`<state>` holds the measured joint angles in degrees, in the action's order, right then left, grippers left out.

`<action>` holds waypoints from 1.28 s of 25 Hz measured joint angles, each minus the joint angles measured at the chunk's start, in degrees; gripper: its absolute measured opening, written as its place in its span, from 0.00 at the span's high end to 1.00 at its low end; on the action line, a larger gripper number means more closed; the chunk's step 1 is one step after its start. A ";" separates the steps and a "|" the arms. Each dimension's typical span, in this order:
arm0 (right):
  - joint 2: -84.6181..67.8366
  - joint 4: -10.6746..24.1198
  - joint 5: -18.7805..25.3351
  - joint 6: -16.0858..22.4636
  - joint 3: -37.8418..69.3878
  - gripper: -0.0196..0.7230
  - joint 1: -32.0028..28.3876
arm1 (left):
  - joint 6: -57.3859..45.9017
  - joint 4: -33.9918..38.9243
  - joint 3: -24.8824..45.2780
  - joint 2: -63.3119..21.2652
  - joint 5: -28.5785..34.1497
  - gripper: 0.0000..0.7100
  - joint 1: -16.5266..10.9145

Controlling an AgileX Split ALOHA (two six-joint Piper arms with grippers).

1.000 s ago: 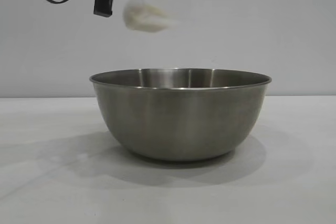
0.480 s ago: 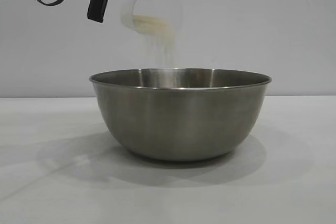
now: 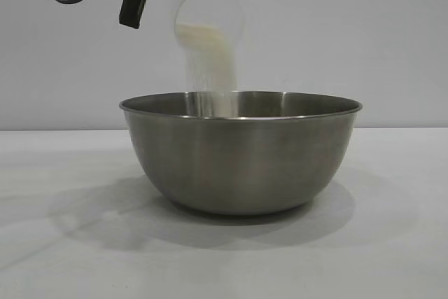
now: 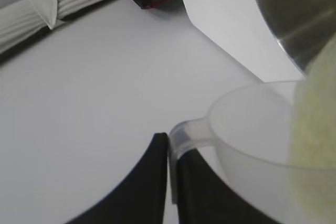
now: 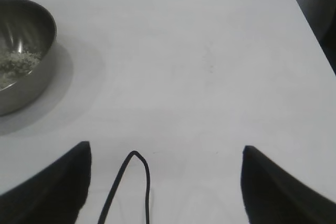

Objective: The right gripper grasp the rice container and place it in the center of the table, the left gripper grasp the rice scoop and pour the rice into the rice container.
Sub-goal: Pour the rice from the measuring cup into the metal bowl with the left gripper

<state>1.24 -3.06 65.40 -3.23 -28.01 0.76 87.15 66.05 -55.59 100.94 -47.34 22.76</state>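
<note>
- Pouring right now: the left gripper (image 4: pixel 169 182) has its fingers pinched tight on the loop handle of the rice scoop (image 3: pixel 210 15), tipped above the rice container (image 3: pixel 240 152).
- Scoop looks like light, thin translucent plastic, probably a bit flexy and slick, so the handle seems the sane place to hold it.
- Rice (image 3: pixel 212 68) falls as a loose pale stream of grains; some already lies in the bowl.
- Bowl is brushed steel, stiff, smooth, thin rolled rim, sitting on the matte white table (image 3: pixel 392 243).
- Right gripper (image 5: pixel 165 182) sits spread open, well away from the bowl.
</note>
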 joint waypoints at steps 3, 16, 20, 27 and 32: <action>0.00 0.00 0.00 0.00 0.00 0.30 0.00 | 5.73 0.00 0.00 0.00 0.25 1.00 0.00; 0.00 0.00 0.00 0.00 0.00 0.30 0.00 | 19.79 -0.10 0.00 0.00 0.25 1.00 0.27; 0.00 0.00 0.00 0.00 0.00 0.30 0.00 | 18.25 -0.76 0.00 0.00 0.25 1.00 0.50; 0.00 0.00 0.00 0.00 0.00 0.30 0.00 | -10.44 -2.17 0.00 0.00 0.25 1.00 0.53; 0.00 0.00 0.00 0.00 0.00 0.30 0.00 | -38.62 -6.77 0.00 0.00 0.25 1.00 0.53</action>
<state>1.24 -3.06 65.40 -3.23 -28.01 0.76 48.53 59.28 -55.59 100.94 -47.09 23.29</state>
